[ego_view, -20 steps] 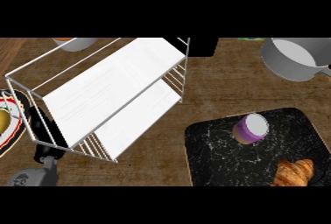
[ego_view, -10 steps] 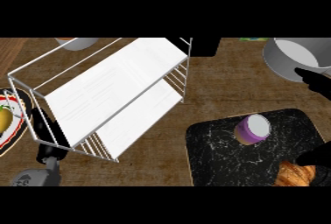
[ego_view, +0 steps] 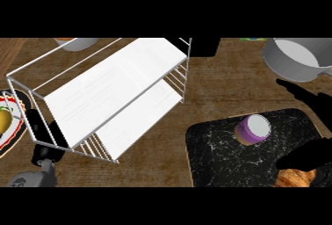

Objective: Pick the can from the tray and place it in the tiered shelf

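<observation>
A purple can (ego_view: 251,129) with a white top stands on the black marble tray (ego_view: 220,154) at the lower right. My right hand (ego_view: 310,97) comes in from the right edge and is open. Its fingers reach out above and to the right of the can, and its thumb (ego_view: 303,156) lies below and to the right, both apart from the can. The white wire tiered shelf (ego_view: 110,94) fills the left and middle of the view. At the lower left my left hand (ego_view: 44,153) rests open, partly behind the shelf's near corner.
A croissant (ego_view: 297,178) lies on the tray's lower right corner, partly under the thumb. A grey pot (ego_view: 297,57) stands at the top right. A plate (ego_view: 13,136) with fruit sits at the left edge, a bowl (ego_view: 76,42) at the top left.
My right hand has come in from the right edge and now spreads beside the can, its thumb over the croissant. The can and the shelf have not moved; my left hand has shifted slightly.
</observation>
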Available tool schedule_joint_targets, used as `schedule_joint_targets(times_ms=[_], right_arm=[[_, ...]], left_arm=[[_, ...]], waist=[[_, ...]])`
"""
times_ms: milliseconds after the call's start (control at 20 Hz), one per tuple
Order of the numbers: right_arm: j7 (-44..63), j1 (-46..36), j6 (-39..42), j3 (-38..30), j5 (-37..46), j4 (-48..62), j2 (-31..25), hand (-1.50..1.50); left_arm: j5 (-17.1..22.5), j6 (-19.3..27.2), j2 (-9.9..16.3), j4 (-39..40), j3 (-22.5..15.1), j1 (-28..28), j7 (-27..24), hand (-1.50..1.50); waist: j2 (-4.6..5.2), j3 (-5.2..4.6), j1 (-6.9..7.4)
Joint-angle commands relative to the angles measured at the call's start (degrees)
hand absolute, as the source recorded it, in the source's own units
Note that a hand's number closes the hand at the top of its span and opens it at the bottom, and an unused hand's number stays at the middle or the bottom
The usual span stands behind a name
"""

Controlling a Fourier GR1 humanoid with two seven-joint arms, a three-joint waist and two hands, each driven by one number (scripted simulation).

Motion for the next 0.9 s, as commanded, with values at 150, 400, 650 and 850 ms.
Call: schedule_joint_targets(times_ms=[150,400,650,850], right_arm=[[0.3,0.2,-0.5,2.7,9.4,1.9,4.5,-1.5],[1.3,4.4,0.5,2.2,11.7,-2.3,8.0,-1.5],[0.5,1.3,1.6,4.4,17.5,4.3,11.2,-1.5],[-3.5,-0.4,-1.1,5.1,23.1,10.5,13.4,-1.5]], left_arm=[[-1.3,1.9,-2.3,-1.1,-1.0,0.7,5.4,0.0],[-2.6,0.4,-2.5,-0.4,0.3,3.2,1.9,0.0],[-1.9,-1.8,-2.0,0.4,1.6,1.2,3.3,0.0],[-4.2,1.5,-6.2,4.6,0.3,-1.6,1.4,0.0]], waist=[[0.3,-0.33,-0.01],[0.26,-0.35,-0.28],[0.34,-0.35,-0.07],[0.46,-0.35,-0.04]])
